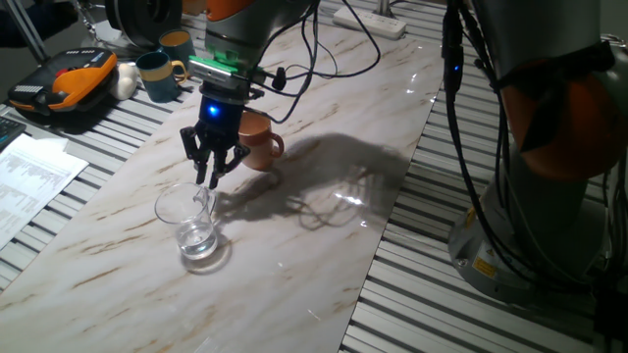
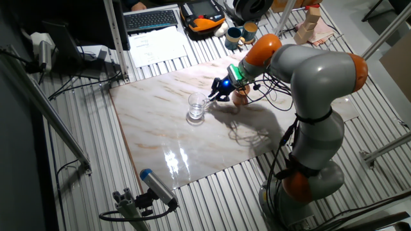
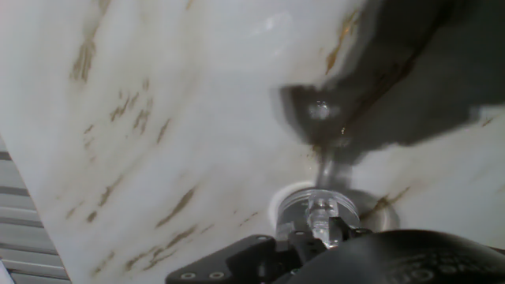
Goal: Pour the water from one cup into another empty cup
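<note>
The gripper (image 1: 210,176) hangs low over the marble slab (image 1: 294,255), fingers pointing down at the rim of the glass mug (image 1: 192,227). The fingertips sit right at the mug's near rim, where the clear handle (image 1: 206,201) rises, but whether they have closed on the handle or only stand beside it cannot be told; the hand view shows the glass (image 3: 316,213) just under the black fingers (image 3: 237,264), blurred. The mug stands upright directly below and slightly in front of the gripper, with a little water (image 1: 199,243) in its base. The terracotta mug (image 1: 257,140) stands upright just behind the gripper, partly hidden by it, apart from the glass one. Farther behind, off the slab, stand a teal mug and a yellow mug. From the other side, the gripper (image 2: 217,90) lies between the glass mug (image 2: 196,107) and the terracotta mug (image 2: 241,96).
</note>
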Controlling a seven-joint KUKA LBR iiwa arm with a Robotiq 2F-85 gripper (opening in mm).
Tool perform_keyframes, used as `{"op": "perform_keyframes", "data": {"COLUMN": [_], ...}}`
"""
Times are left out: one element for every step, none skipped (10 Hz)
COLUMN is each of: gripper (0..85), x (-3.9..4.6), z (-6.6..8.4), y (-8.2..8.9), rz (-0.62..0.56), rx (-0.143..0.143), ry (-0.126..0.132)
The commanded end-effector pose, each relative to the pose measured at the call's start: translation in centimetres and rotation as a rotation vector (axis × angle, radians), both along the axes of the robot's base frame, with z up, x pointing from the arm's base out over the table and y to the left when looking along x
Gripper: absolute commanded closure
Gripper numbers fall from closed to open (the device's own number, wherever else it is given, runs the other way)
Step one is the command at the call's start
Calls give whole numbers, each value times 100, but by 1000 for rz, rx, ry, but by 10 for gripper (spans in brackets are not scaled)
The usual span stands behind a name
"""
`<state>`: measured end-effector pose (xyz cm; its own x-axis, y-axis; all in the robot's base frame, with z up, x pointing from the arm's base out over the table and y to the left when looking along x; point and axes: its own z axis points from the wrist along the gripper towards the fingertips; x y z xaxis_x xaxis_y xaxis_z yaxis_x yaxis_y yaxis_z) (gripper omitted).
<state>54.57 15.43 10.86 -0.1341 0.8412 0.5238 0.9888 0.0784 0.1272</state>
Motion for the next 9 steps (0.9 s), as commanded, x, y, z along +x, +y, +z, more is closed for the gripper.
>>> {"op": "perform_keyframes", "data": {"gripper": [680, 680, 680, 680, 850, 850, 850, 850, 850], "x": [2, 5, -1, -11, -15, -13, -11, -11, -16], "z": [8, 30, 63, 102, 130, 130, 125, 131, 148], "y": [-1, -10, -12, -18, -28, -30, -32, -35, -38], "rz": [19, 35, 51, 25, -5, -22, -2, 15, 43], "rx": [-6, -6, 1, 47, 82, 90, 71, 61, 69], "ry": [10, 19, 26, 11, -8, -17, -3, 7, 19]}}
